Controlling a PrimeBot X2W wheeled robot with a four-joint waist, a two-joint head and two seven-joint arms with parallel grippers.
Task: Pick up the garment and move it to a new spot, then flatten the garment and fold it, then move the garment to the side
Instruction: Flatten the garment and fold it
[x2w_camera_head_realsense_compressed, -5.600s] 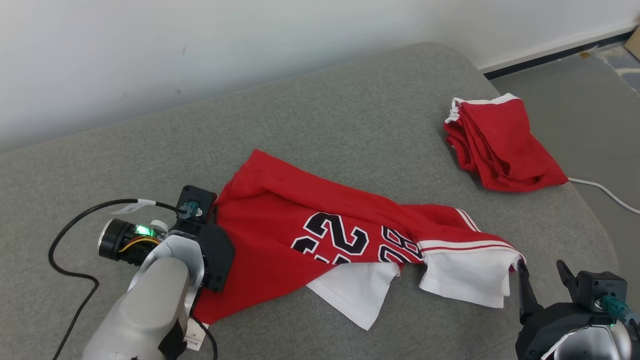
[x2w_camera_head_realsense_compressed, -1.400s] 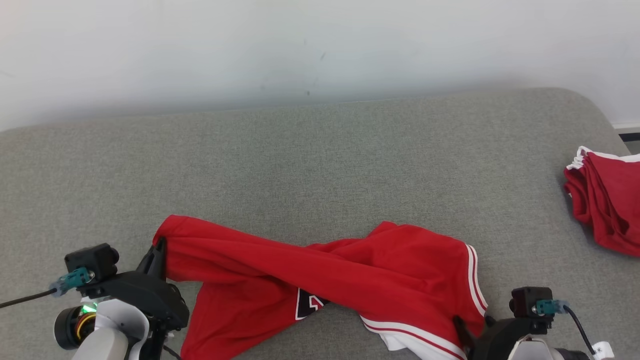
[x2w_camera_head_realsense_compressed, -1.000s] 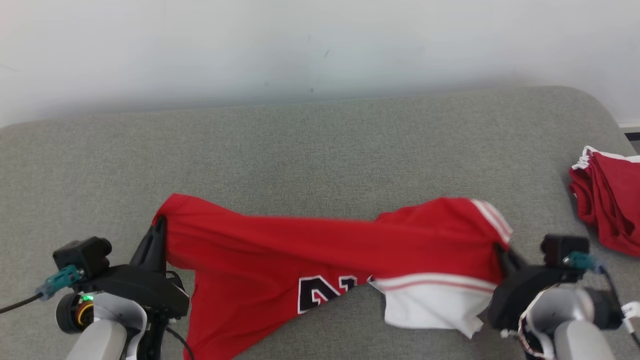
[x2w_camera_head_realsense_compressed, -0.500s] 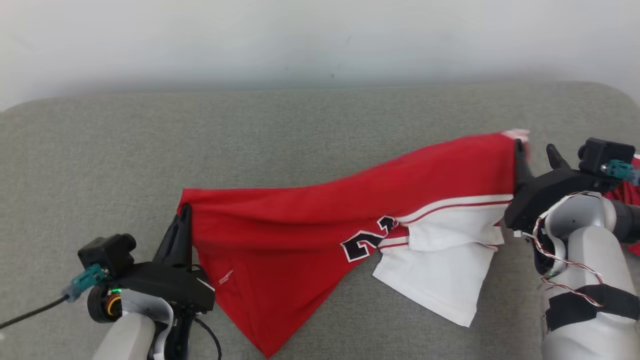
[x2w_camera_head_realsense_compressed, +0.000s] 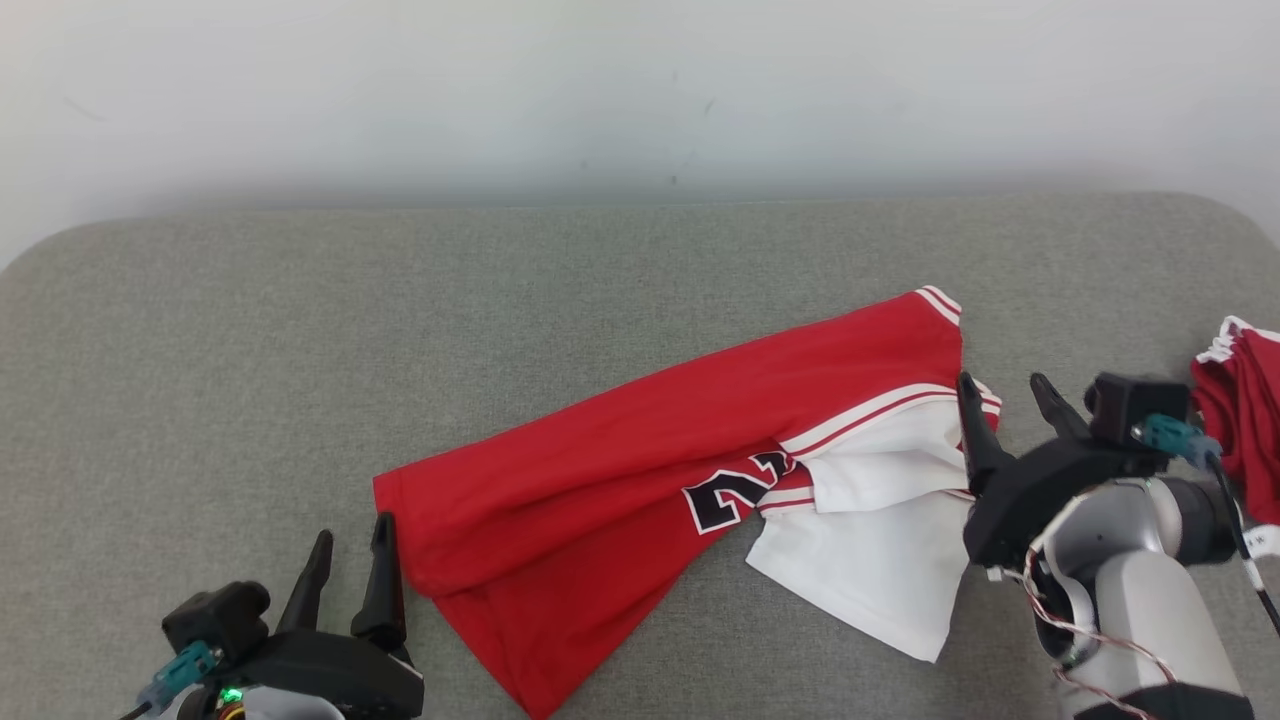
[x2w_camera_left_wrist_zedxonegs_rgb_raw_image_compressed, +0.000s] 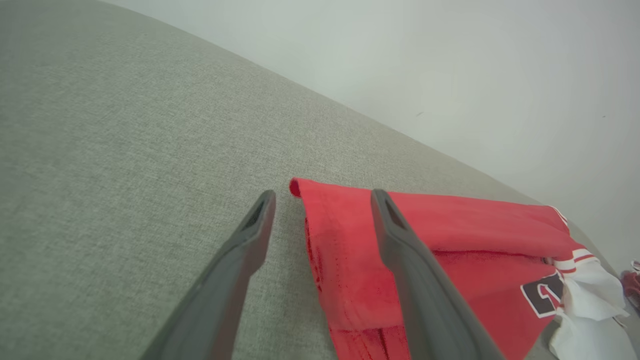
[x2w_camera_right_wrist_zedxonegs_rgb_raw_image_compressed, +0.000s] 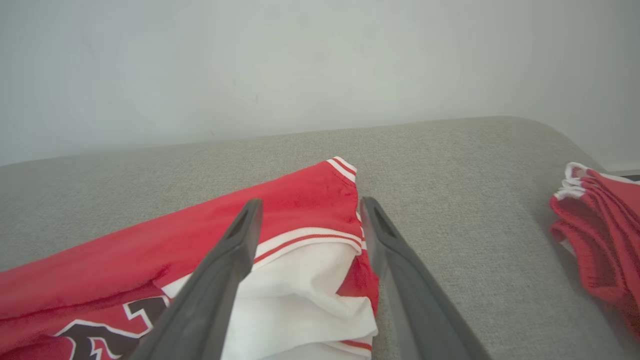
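Your head camera looks down from the near edge across the grey cushion (x2w_camera_head_realsense_compressed: 400, 320) to the far wall (x2w_camera_head_realsense_compressed: 600, 90). Both wrist cameras sit low and close, facing far; each shares one end of the garment (x2w_camera_head_realsense_compressed: 620, 460) with it

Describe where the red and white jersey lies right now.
In the head view, the jersey lies across the middle of the cushion, between the open left gripper at its left end and the open right gripper at its right end.

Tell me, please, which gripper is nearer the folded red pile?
Right. The right gripper is just left of the pile; the left gripper is far off, past the jersey.
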